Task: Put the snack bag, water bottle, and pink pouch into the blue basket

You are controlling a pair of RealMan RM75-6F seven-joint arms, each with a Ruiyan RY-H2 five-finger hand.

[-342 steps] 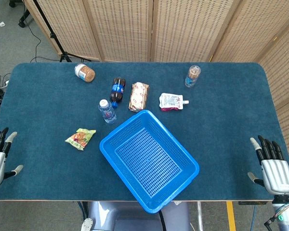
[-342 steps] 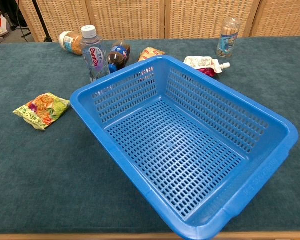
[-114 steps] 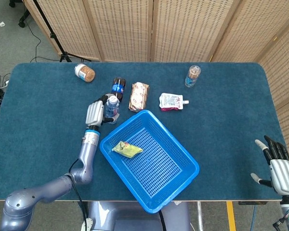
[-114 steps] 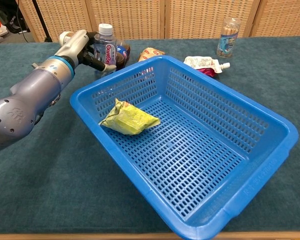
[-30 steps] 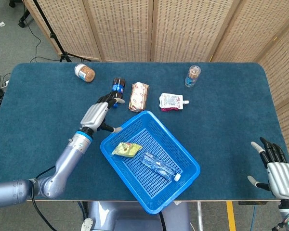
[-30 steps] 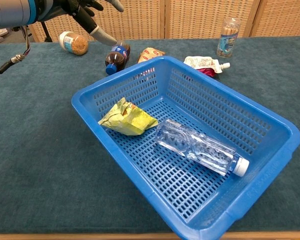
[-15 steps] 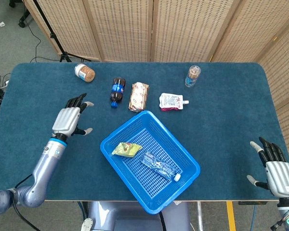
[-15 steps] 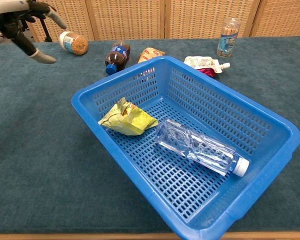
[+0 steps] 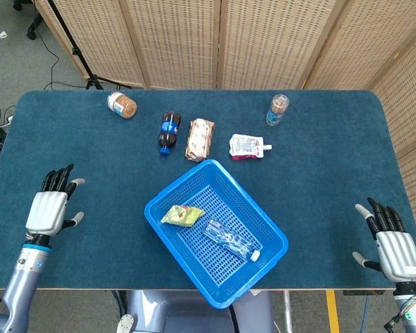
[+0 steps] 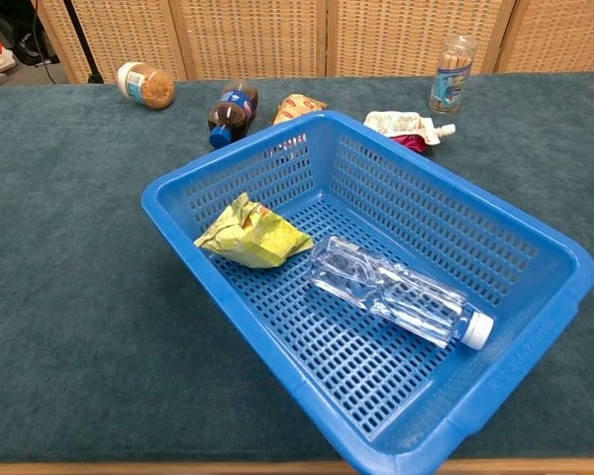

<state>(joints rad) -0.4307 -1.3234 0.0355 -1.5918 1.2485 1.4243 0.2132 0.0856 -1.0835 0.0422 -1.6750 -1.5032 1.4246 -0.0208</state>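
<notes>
At the bottom of the head view both hands hover near the worktop's [image 9: 319,180] front edge. The left hand [image 9: 47,210] sits at lower left, fingers spread and holding nothing; the right hand [image 9: 392,251] sits at lower right, likewise spread and empty. Wide bare blue cloth lies between each hand and the blue basket [image 9: 264,227], which stands at lower centre, turned at an angle, its near corner reaching the front edge.

Inside the basket, the snack bag [image 9: 181,214] lies toward the left wall, and the water bottle [image 9: 230,241] lies on its side just right of it, cap toward the lower right; in the chest view the bag [image 10: 252,235] and bottle [image 10: 396,292] look to be touching or nearly so, though I cannot be sure.

Beyond the basket's far corner, a row lies across the upper middle: cola bottle [image 9: 168,130], brown packet [image 9: 200,139], then the pink pouch [image 9: 248,147], still on the cloth, apart from the basket rim. Farther up sit a jar [image 9: 122,105] at upper left and a small clear container [image 9: 278,109] at upper right, near the back edge.

Half a second ago the left hand was higher and further right; it has drawn back toward the lower left corner. The right hand has barely shifted.
</notes>
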